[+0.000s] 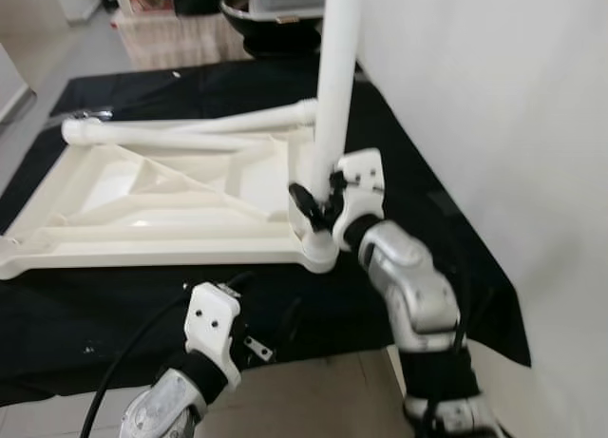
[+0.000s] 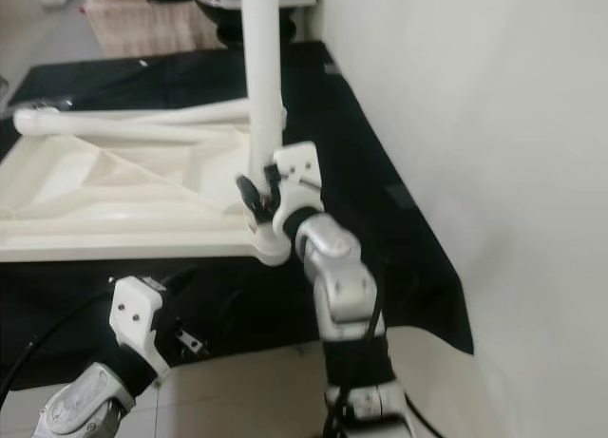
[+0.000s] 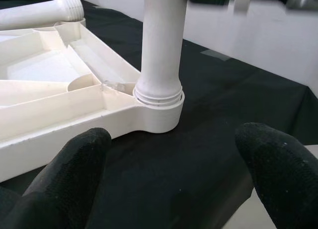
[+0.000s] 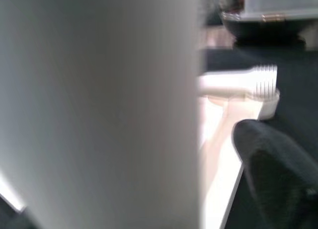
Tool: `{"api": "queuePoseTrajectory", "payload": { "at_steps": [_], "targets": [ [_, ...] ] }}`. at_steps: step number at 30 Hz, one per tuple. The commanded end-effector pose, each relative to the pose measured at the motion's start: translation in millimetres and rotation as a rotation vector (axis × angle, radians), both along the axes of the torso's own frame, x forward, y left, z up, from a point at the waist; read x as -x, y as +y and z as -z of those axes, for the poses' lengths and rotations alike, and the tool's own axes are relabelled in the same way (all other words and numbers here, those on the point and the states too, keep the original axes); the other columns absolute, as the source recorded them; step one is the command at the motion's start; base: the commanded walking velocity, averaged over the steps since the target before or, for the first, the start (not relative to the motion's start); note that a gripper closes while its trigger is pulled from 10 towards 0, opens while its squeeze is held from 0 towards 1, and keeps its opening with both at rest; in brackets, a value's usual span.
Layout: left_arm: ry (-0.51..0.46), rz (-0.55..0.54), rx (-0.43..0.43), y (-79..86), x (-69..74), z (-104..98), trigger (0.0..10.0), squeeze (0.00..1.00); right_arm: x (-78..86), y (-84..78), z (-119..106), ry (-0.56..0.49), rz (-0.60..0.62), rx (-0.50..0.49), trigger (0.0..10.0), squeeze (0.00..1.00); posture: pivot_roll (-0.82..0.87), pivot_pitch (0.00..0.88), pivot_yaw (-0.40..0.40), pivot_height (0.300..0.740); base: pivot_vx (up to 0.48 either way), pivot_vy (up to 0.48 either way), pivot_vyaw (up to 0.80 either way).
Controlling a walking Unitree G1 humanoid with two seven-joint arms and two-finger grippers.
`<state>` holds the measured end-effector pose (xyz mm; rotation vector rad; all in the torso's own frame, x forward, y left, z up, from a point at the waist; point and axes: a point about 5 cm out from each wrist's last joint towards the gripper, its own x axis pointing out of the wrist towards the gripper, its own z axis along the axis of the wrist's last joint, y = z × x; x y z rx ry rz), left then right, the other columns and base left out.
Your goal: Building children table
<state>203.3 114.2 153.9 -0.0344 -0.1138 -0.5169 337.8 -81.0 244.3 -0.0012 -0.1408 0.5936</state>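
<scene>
The white plastic table top lies upside down on a black cloth. One white table leg stands upright in the near right corner socket. My right gripper is open at this leg just above the socket; the leg looms large in the right wrist view with one black finger beside it. Two more legs lie across the far side of the top, threaded ends showing. My left gripper hovers low in front of the socket corner, open, with nothing between its fingers.
A white wall runs close along the right side of the cloth. A woven box and a black bowl stand behind the cloth. Beige floor tiles lie in front. A black cable trails from my left arm.
</scene>
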Motion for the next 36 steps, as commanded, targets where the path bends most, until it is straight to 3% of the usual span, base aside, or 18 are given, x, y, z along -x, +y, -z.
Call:
{"api": "queuePoseTrajectory", "payload": {
  "at_steps": [1, 3, 4, 5, 8, 15, 16, 17, 25, 36],
  "targets": [
    [0.005, -0.009, -0.001, -0.3, 0.2, 3, 10.0, 0.0, 0.5, 3.7, -5, -0.036, -0.152, 0.008, 10.0, 1.0, 0.01, 0.152, -0.027, 0.74, 0.0, 0.0, 0.0],
    [0.005, -0.009, -0.001, -0.3, 0.2, 3, 10.0, 0.0, 0.5, 3.7, -5, -0.036, -0.152, 0.008, 10.0, 1.0, 0.01, 0.152, -0.027, 0.74, 0.0, 0.0, 0.0],
    [0.003, -0.01, 0.003, -1.2, 1.0, 3, 10.0, 0.0, 6.7, 9.4, -8, -0.079, -0.402, 0.119, 10.0, 0.0, 0.01, 0.154, -0.031, 0.74, 0.0, 0.0, 0.0],
    [0.003, -0.01, 0.003, -1.2, 1.0, 3, 10.0, 0.0, 6.7, 9.4, -8, -0.079, -0.402, 0.119, 10.0, 0.0, 0.01, 0.154, -0.031, 0.74, 0.0, 0.0, 0.0],
    [0.002, -0.013, 0.005, -1.8, 2.9, 3, 10.0, 0.0, 11.3, 12.2, -4, -0.077, -0.627, 0.226, 10.0, 0.0, 0.02, 0.161, -0.033, 0.74, 0.0, 0.0, 0.0],
    [0.007, -0.018, 0.006, -1.8, 5.6, 2, 10.0, 0.0, 10.8, 14.6, -3, -0.062, -0.792, 0.227, 10.0, 0.0, 0.03, 0.168, -0.03, 0.74, 0.0, 0.0, 0.0],
    [0.009, -0.017, 0.007, -1.9, 6.4, 3, 10.0, 0.0, 9.8, 14.8, -3, -0.055, -0.822, 0.215, 8.5, 0.0, 0.03, 0.171, -0.029, 0.74, 0.0, 0.0, 0.0],
    [0.011, -0.015, 0.007, -2.0, 7.2, 3, 10.0, 0.0, 8.9, 14.5, -2, -0.045, -0.851, 0.204, 0.0, 0.0, 0.03, 0.172, -0.027, 0.74, 0.0, 0.0, 0.0],
    [0.019, -0.007, 0.009, -2.7, 9.9, 4, 10.0, 0.0, 6.2, 9.7, -1, -0.038, -0.919, 0.192, 0.0, 0.0, 0.02, 0.176, -0.023, 0.74, 0.0, 0.0, 0.0],
    [0.023, -0.003, 0.009, -3.0, 10.3, 4, 10.0, 0.0, 16.9, -3.9, 12, -0.03, -0.815, 0.123, 0.0, 0.0, 0.01, 0.174, -0.024, 0.74, 0.0, 0.0, 0.0]
  ]
}}
